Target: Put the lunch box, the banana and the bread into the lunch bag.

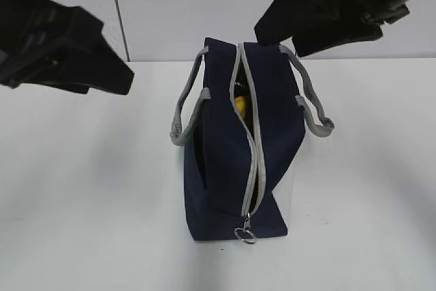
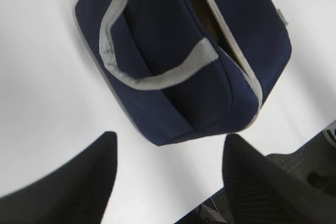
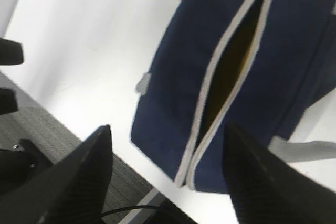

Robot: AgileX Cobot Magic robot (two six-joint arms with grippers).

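The navy lunch bag (image 1: 225, 161) stands in the middle of the white table, its grey zipper partly open. A strip of the yellow banana (image 1: 240, 105) shows through the slit. The lunch box and the bread are hidden from view. My left gripper (image 1: 102, 73) hovers open and empty above the table left of the bag. My right gripper (image 1: 286, 32) hovers open and empty above the bag's far end. In the left wrist view the bag (image 2: 173, 51) lies beyond the open fingers (image 2: 252, 177). In the right wrist view the bag's open slit (image 3: 231, 72) shows something yellow inside.
The grey handles (image 1: 184, 117) hang down on both sides of the bag, and a ring pull (image 1: 245, 235) hangs at its near end. The table edge and a dark grey floor with a cable (image 3: 131, 211) show in the right wrist view.
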